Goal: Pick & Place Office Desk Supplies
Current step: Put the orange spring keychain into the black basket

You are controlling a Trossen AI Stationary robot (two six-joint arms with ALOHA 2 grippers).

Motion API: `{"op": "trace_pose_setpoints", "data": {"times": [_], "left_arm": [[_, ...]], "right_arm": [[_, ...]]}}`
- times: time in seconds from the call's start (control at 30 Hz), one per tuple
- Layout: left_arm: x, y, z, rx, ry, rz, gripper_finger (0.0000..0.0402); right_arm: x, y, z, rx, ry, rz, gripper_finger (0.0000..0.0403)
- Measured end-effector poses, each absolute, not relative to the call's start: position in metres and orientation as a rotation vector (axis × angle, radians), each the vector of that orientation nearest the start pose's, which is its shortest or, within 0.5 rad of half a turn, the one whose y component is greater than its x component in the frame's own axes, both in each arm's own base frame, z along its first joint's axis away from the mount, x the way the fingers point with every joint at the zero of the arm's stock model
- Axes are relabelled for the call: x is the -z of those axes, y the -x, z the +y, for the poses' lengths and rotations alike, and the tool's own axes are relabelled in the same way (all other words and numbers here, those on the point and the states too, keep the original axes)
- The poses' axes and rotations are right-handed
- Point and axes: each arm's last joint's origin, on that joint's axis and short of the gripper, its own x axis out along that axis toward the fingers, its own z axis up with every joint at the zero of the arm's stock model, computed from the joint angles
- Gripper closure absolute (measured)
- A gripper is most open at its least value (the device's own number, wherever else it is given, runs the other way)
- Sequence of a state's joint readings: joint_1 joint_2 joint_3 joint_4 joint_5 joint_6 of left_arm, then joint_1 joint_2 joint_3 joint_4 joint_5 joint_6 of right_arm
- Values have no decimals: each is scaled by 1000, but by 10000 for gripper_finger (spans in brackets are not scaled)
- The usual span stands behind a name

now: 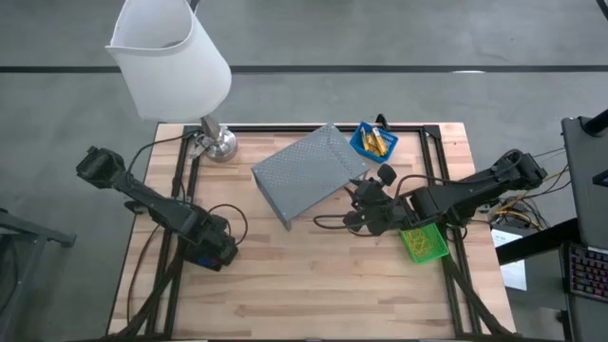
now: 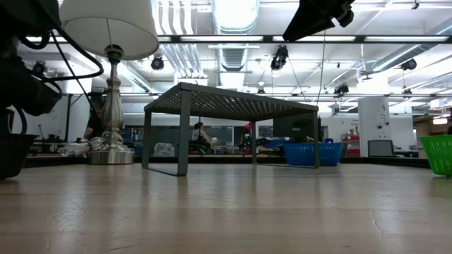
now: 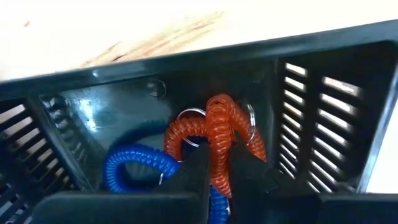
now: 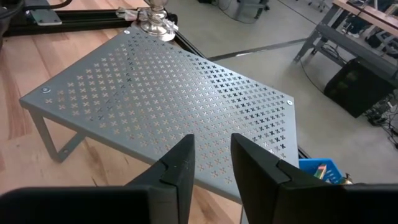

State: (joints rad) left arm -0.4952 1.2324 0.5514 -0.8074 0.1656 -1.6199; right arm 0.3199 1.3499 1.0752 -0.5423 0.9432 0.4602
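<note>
The wooden table [image 1: 313,275] carried a grey perforated riser [image 1: 309,173] at its middle, with the lamp [image 1: 171,57] at the far left corner. The left arm reached down into the black bin [image 3: 323,106] near the table's left side; its gripper [image 3: 217,174] was clenched on the red coil loop [image 3: 219,134], with a blue loop [image 3: 134,163] lying beside it in the same bin. The right gripper [image 4: 211,163] hovered above the riser's near edge, jaws released and holding nothing. The blue bin [image 1: 373,141], holding yellow pieces [image 1: 380,144], sat just right of the riser at the far edge. The green bin [image 1: 422,241] stood near the right edge.
</note>
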Motion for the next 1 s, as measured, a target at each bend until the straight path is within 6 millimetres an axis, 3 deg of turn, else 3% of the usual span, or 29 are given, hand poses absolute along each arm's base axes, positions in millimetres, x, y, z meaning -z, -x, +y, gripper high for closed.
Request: {"op": "trace_pose_setpoints", "data": {"times": [0.63, 1.0], "left_arm": [[-150, -147, -85, -745, 1013, 1488, 309], [-153, -146, -86, -711, 1049, 1533, 307]], "right_arm": [[-291, -266, 63, 717, 60, 512, 314], [-291, -266, 63, 717, 60, 512, 307]]}}
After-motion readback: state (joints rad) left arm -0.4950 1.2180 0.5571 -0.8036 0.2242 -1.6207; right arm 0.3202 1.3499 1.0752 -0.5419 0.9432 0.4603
